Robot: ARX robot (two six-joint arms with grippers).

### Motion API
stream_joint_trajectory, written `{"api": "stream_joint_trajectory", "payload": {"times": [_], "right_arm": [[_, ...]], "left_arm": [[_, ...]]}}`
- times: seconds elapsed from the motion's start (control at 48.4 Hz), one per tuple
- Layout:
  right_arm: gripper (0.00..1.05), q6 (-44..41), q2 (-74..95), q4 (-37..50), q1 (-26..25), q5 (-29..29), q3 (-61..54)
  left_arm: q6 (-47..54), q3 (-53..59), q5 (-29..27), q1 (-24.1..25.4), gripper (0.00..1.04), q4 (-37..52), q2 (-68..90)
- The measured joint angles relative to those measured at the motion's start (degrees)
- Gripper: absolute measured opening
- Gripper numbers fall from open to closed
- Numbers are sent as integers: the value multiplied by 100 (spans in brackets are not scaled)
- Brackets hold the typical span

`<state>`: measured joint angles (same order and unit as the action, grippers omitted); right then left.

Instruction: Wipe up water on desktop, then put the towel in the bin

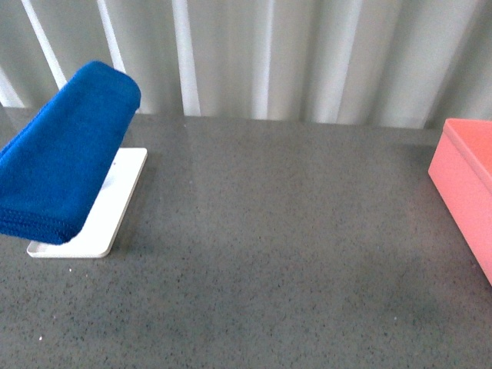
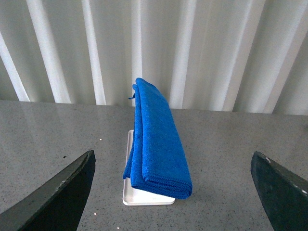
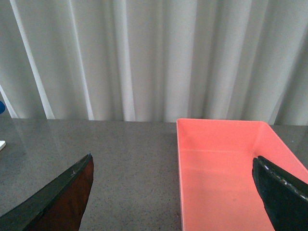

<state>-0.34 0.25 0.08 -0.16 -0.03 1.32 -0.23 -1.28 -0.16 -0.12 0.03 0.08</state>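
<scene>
Pale pleated curtain (image 1: 307, 61) in soft vertical folds across the whole back

The tabletop (image 1: 277, 254) is bare across its wide middle, giving open passage from side to side. On the left, the tilted towel (image 1: 65, 154) rises over a white tray (image 1: 123, 192) and blocks that corner. The bin (image 1: 461, 192) walls off the right edge; its inside seems free. A curtain (image 1: 307, 54) closes the far edge.
</scene>
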Motion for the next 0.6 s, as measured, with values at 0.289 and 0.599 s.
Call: {"api": "stream_joint_trajectory", "payload": {"times": [0.289,0.599], "right_arm": [[98,0,0,2,0,0,0],[98,0,0,2,0,0,0]], "left_arm": [[0,0,-2,0,98,0,0],[-57,-13,9,2,98,-35,26]]}}
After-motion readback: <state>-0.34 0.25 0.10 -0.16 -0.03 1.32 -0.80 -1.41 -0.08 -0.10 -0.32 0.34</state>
